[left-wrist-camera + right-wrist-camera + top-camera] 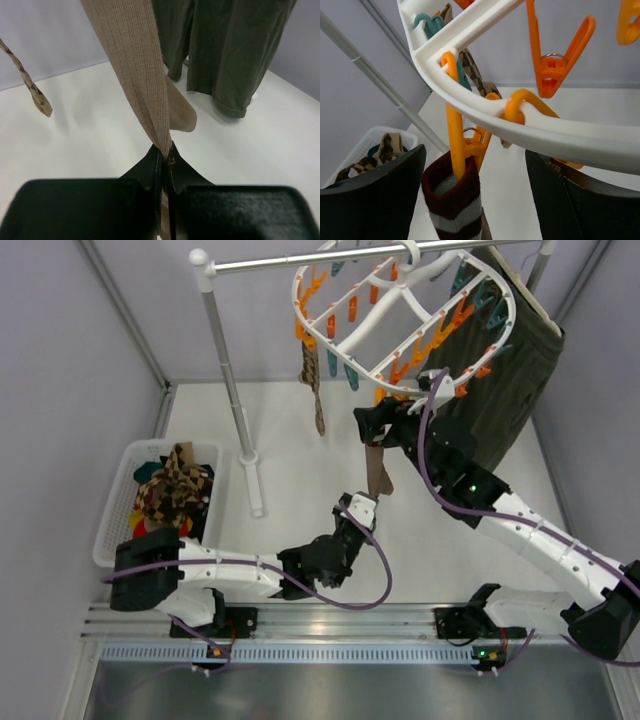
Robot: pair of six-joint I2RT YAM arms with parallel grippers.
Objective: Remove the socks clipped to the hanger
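My left tool [164, 150] is clamped shut on the lower end of the long tan ribbed sock [135, 65]. My right tool [475, 200] gapes around the orange plastic clip [454, 150] pinning its cuff to the white plastic hanger [485, 107]. Tugging before that clip opens could swing the hanger away.

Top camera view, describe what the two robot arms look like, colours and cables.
The left arm and right arm have white links, black joint housings and a purple cable looping along each. The left gripper and right gripper are matte black.
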